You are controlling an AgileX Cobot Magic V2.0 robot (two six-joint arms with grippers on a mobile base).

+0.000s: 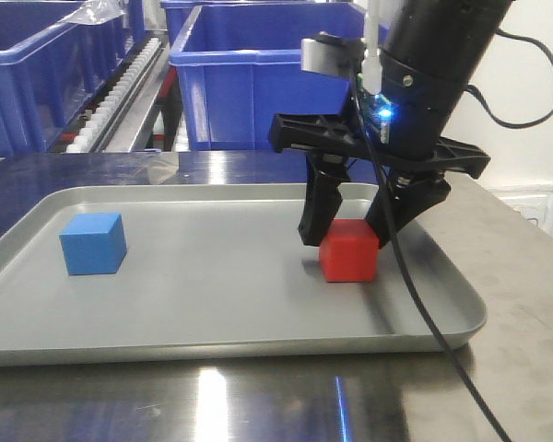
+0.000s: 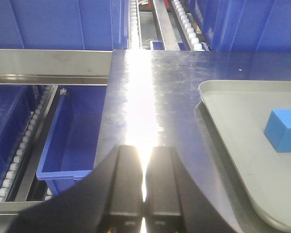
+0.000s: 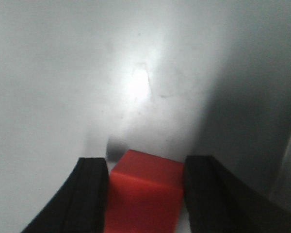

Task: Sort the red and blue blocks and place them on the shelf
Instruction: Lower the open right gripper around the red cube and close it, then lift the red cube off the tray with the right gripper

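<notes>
A red block (image 1: pixel 348 253) rests on the right part of the grey tray (image 1: pixel 212 322). My right gripper (image 1: pixel 347 238) comes down from above and is shut on it; in the right wrist view the black fingers (image 3: pixel 89 194) press both sides of the red block (image 3: pixel 145 194). The blue block (image 1: pixel 93 244) sits alone at the tray's left end, also seen as the blue block (image 2: pixel 283 130) in the left wrist view. My left gripper (image 2: pixel 144 150) is shut and empty over the steel tabletop, left of the tray (image 2: pixel 242 145). The shelf (image 2: pixel 48 65) shows a steel front rail.
Large blue crates (image 1: pixel 249 74) stand behind the tray on roller tracks (image 1: pixel 120 83). Another blue crate (image 2: pixel 70 141) sits lower, left of the tabletop. The right arm's black cable (image 1: pixel 424 313) hangs across the tray's right rim.
</notes>
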